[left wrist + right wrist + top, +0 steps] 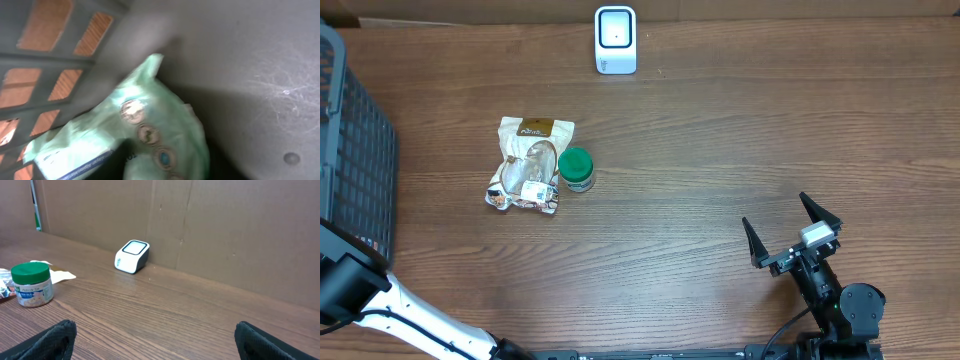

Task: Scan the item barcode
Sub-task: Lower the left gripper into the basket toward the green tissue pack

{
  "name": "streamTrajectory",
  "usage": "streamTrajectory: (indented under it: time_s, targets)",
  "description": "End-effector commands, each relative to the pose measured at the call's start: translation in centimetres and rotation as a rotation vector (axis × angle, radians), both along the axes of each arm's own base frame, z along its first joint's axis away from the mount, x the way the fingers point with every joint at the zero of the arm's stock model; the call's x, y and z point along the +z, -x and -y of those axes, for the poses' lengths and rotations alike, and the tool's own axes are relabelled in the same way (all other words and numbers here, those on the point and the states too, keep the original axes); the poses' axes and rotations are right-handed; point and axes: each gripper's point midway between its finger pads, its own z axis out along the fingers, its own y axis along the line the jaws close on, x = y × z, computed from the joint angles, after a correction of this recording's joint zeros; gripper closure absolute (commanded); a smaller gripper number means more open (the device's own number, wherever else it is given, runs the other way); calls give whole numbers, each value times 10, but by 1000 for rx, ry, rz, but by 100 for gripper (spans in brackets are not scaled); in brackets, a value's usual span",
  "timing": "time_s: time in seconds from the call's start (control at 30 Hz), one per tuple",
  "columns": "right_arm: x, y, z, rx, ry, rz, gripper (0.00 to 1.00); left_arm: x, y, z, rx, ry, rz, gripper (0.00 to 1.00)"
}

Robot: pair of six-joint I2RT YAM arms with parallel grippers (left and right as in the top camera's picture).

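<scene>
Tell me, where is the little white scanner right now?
From overhead, the scanner stands at the far edge of the table, near the middle, well behind the green-lidded jar.

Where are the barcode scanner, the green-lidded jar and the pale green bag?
barcode scanner (616, 38), overhead view, on its white top face.
green-lidded jar (576, 164), overhead view, on its lid.
pale green bag (165, 117), left wrist view, on its crumpled middle.

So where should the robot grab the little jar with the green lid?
Around its round body, just under the green lid. The jar stands upright, so its sides are free to pinch. Probably come from the side facing away from the pouch, which lies close beside it.
</scene>
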Motion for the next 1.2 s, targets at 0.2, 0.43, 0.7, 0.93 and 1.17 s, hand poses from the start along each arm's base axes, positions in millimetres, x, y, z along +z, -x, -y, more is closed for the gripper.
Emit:
streamTrajectory:
  time_s: [0.2,0.43,0.7,0.93,1.17]
  targets:
    - [-3,0,0,2,-4,-4,0,-38,11,22,-26,118,-100,96]
    - [-3,0,-1,3,-4,-4,0,-3,-16,29,-55,114,-64,96]
    - [-3,0,0,2,-4,-4,0,69,-54,39,-15,86,71,96]
    - [-3,0,-1,3,-4,-4,0,113,-77,59,-54,105,168,96]
    - [-3,0,-1,3,-4,-4,0,157,-82,69,37,85,270,96]
